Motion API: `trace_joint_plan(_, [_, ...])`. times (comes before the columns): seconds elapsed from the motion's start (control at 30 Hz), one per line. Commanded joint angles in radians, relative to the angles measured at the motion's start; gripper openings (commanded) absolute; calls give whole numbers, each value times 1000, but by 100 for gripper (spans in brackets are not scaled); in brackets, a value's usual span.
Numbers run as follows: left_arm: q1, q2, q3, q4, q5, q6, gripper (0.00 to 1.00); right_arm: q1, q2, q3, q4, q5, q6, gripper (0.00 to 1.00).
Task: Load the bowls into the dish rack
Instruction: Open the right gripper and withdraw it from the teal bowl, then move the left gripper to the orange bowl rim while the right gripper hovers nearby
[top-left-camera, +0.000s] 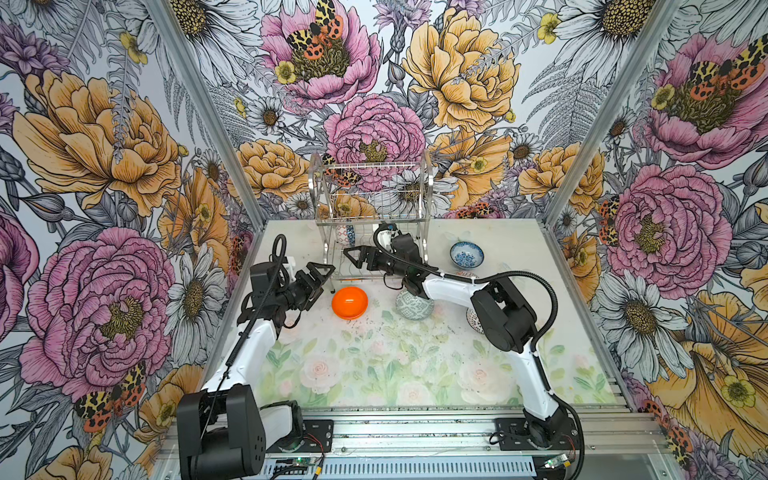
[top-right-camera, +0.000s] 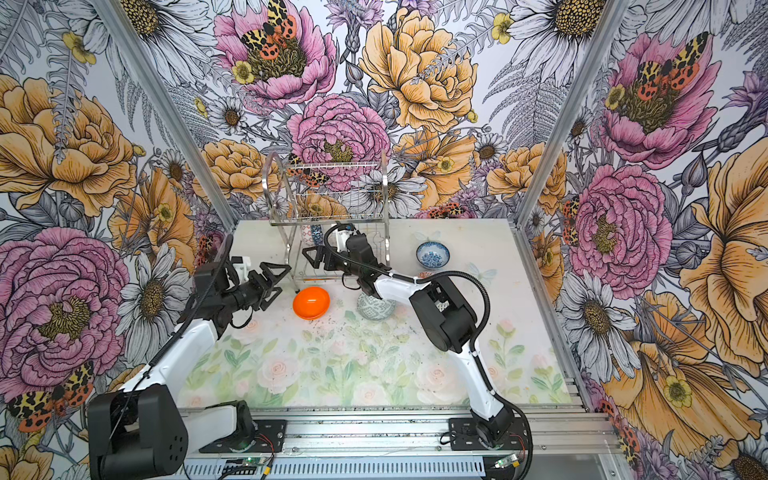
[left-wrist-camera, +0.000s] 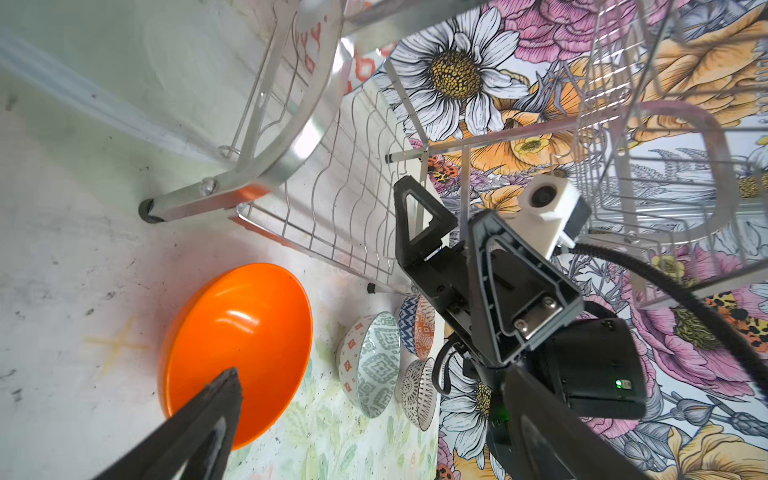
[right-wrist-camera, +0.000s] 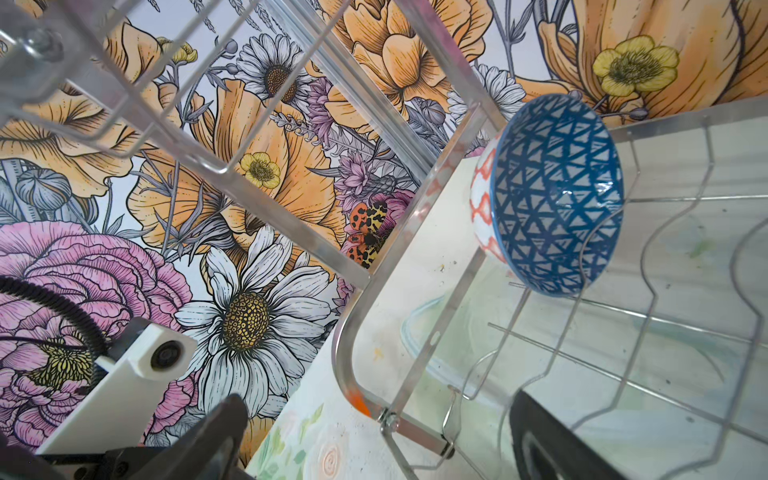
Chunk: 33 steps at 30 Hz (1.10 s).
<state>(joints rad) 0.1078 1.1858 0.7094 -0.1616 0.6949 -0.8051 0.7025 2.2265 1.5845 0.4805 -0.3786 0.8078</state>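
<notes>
Right gripper (top-left-camera: 354, 258) fingers open in front of dish rack (top-left-camera: 374, 167), navy zigzag bowl (right-wrist-camera: 557, 195) standing on edge. Careless move could snag wires, topple it. Left gripper (top-left-camera: 321, 284) open, empty.

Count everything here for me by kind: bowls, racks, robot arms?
Bowls: 6 (orange bowl, grey-green bowl, blue floral bowl, black-lattice bowl, orange-red patterned bowl, zigzag bowl)
Dish rack: 1
Robot arms: 2 (left arm, right arm)
Total: 9

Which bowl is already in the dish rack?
The round bowl with blue triangles inside, orange-red lattice outside, on edge in the silver wire rack; the others sit on the table.
</notes>
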Motion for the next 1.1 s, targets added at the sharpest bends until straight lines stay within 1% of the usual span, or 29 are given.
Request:
trace_joint_plan(0.0, [-28,-44,19,-120,-69,73,99,16,-93,-47,50,11,-32,99])
trace_joint_plan(0.17, [-28,-112,-63,-159,-84,41,99,31,-177,-151,28,24,-61,99])
trace_joint_plan(0.3, [-32,-150,-116,-160,-102,11,99,49,-258,-215,-40,47,-121,99])
trace_joint_plan(0.47, [-37,-149,-161,-165,-126,13,99,77,-374,-286,-213,98,-240,99])
trace_joint_plan(0.6, [-47,-151,-180,-165,-167,30,98,85,-483,-357,-328,177,-332,99])
trace_joint_plan(0.77, [-83,-90,-165,-167,-220,61,88,85,-585,-442,-383,232,-390,99])
trace_joint_plan(0.9, [-108,-40,-163,-165,-268,66,83,86,-613,-476,-406,254,-410,99])
trace_joint_plan(1.07, [-146,14,-126,-167,-332,82,78,85,-614,-499,-405,250,-409,99])
